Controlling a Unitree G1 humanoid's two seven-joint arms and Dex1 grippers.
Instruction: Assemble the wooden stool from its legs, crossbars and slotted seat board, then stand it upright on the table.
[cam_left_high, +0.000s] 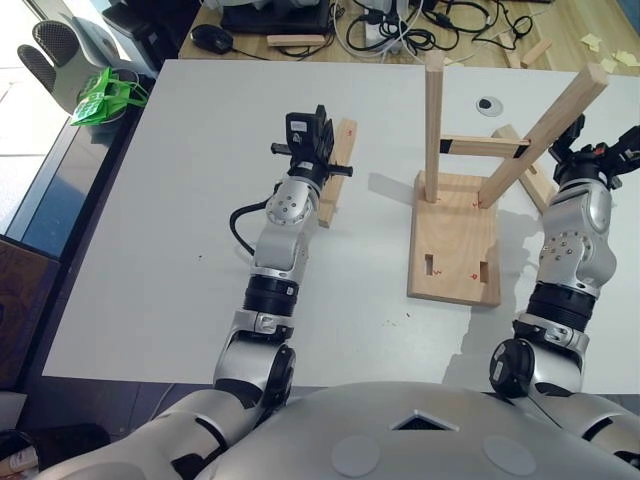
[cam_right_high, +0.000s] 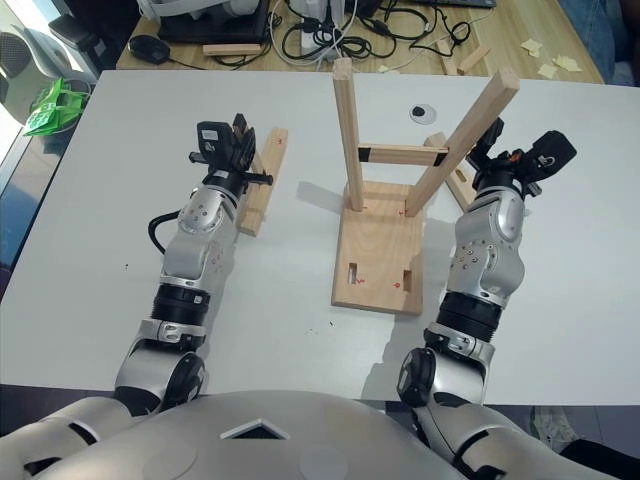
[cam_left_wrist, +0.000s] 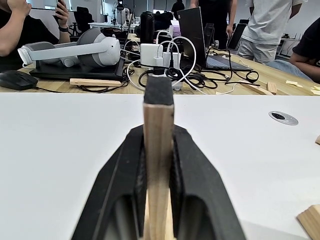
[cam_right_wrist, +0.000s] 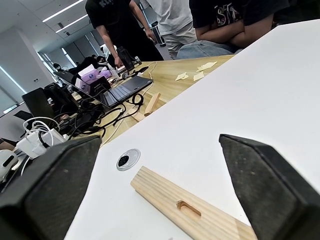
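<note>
Two legs, one upright (cam_left_high: 434, 120) and one leaning (cam_left_high: 545, 130), stand in the seat board (cam_left_high: 455, 240). Bare table (cam_left_high: 150, 250) lies at its 9 o'clock, past the left gripper (cam_left_wrist: 159, 137), which is clamped on a wooden bar (cam_left_wrist: 158, 112). Right gripper (cam_right_wrist: 159, 150), at 2 o'clock, has its fingers wide apart and is partly hidden behind the leaning leg.

Bare-wood seat board (cam_left_high: 455, 245); matt table (cam_left_high: 150, 250)

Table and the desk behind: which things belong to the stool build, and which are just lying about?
Stool build: seat board, upright leg, leaning leg, fitted crossbar between them, loose leg, second crossbar clamped in the left gripper, slotted leg.

Lying about: mouse, cables, headset, paper scraps.
</note>
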